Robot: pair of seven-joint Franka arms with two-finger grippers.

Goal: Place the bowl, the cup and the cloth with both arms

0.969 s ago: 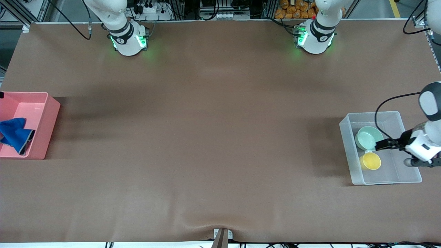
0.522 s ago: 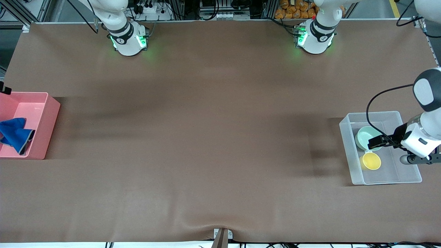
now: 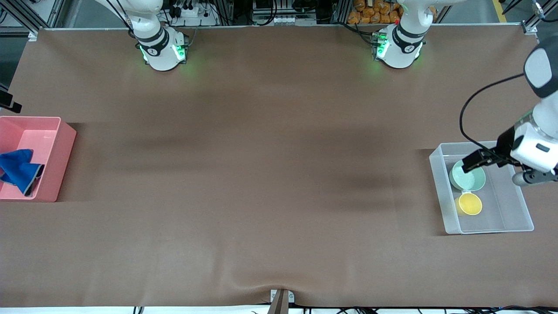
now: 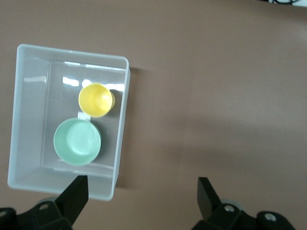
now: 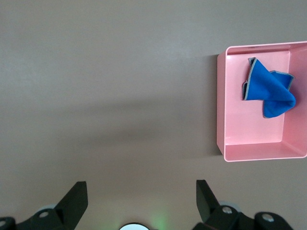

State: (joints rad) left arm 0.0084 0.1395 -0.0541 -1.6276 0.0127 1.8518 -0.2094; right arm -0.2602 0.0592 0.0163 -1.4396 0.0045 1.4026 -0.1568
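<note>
The mint-green bowl (image 3: 467, 179) and the yellow cup (image 3: 470, 203) sit side by side in the clear plastic bin (image 3: 488, 229) at the left arm's end of the table. My left gripper (image 3: 470, 163) is up in the air over the bin's edge by the bowl, open and empty. Its wrist view shows the bowl (image 4: 76, 142), the cup (image 4: 96, 99) and the open left gripper (image 4: 140, 197). The blue cloth (image 3: 17, 171) lies crumpled in the pink bin (image 3: 65, 131). My right gripper (image 5: 139, 197) is open and empty, high over bare table beside the pink bin, with the cloth (image 5: 268, 88) in its view.
The two bins stand at the two ends of the brown table, the pink bin (image 5: 220, 120) at the right arm's end and the clear bin (image 4: 122, 115) at the left arm's. The two arm bases (image 3: 163, 50) (image 3: 399, 48) stand along the table's edge farthest from the camera.
My left gripper has risen from just above the bowl and drawn toward the bin's edge nearer the bases. My right gripper has moved away from the pink bin. Bowl, cup and cloth have not moved.
</note>
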